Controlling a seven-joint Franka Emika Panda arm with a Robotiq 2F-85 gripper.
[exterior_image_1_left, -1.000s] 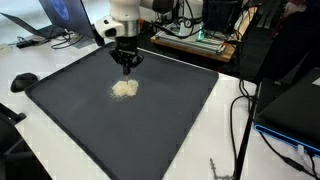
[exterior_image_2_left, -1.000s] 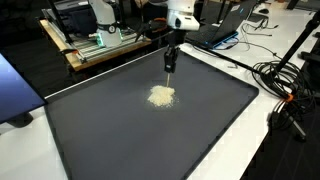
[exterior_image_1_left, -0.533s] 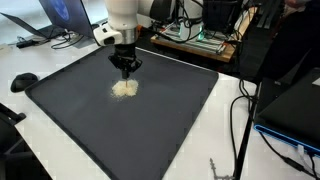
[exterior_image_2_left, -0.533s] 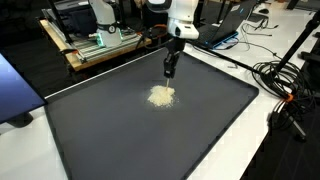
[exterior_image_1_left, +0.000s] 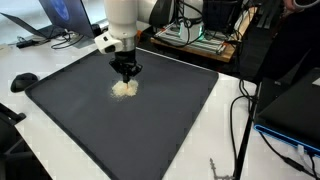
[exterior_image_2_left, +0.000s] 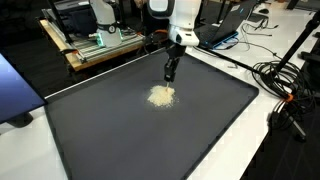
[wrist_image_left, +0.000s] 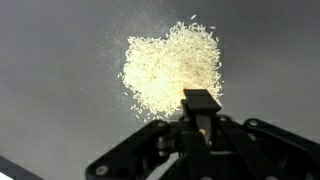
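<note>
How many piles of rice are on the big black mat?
1. The rice pile lies near the middle of the black mat, right below the fingers. Loose grains are scattered round its edge.

No readable text or labels anywhere.

In an exterior view, the gripper (exterior_image_1_left: 126, 73) hangs just above a small pale pile of rice (exterior_image_1_left: 125, 89) on a dark mat (exterior_image_1_left: 170, 120), which covers a white table (exterior_image_1_left: 226, 138); a laptop (exterior_image_1_left: 62, 14) stands behind.

Grain pile (exterior_image_1_left: 124, 89) on mat (exterior_image_1_left: 160, 120), tool (exterior_image_1_left: 125, 78) above
</note>
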